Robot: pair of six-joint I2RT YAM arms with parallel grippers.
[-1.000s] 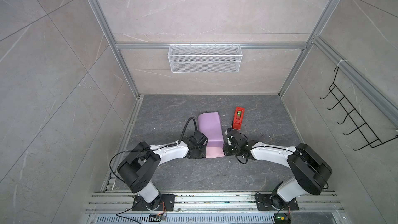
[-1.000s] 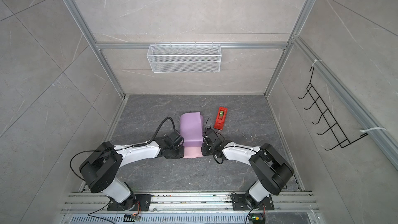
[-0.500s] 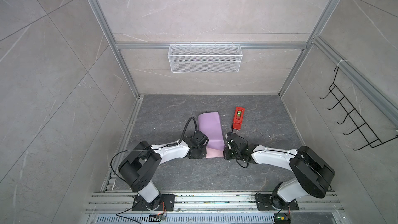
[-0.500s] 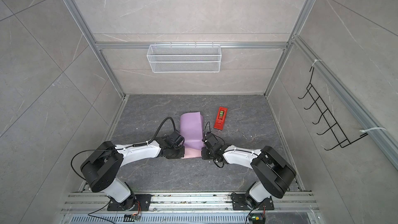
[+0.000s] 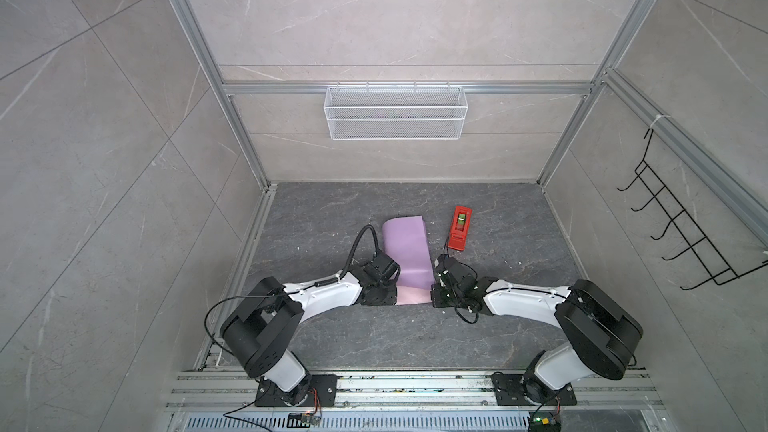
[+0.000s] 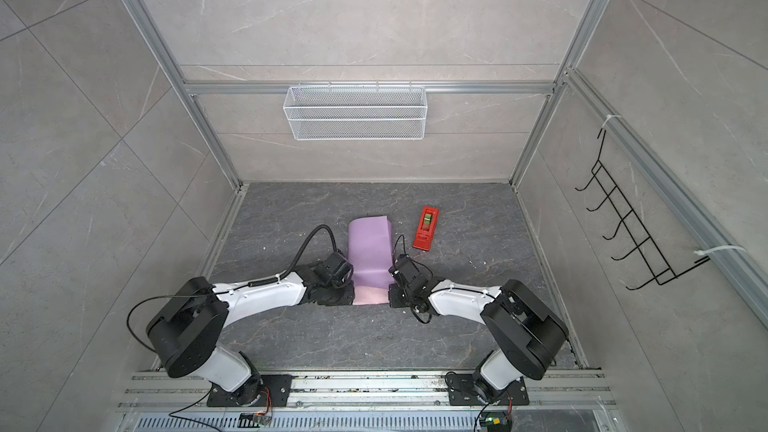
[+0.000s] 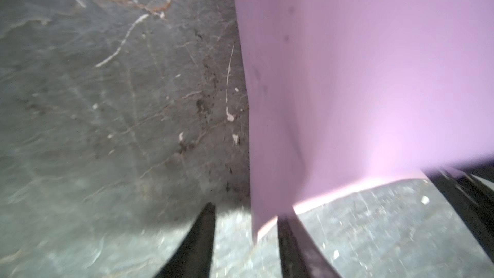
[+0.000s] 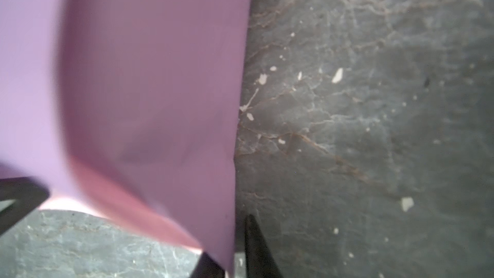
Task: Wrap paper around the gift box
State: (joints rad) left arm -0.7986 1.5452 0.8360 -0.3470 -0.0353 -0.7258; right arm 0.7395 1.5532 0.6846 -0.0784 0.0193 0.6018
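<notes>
Lilac paper [image 5: 406, 253] lies between low, outstretched left arm [image 5: 328, 295] and right arm [image 5: 523, 301].

No legible txt, labels, nos. anywhere.

In both top views the whole scene is being overlooked from high above the arm bases [image 5: 291, 392], facing down toward the back wall [image 5: 395, 35], from afar, with nearly the same field being shared. The wrist views are being taken very near the table [image 7: 107, 102], along the left gripper [image 7: 248, 209] and the right gripper [image 8: 227, 236] respectively; the paper [image 7: 374, 76] is being shared by all.
</notes>
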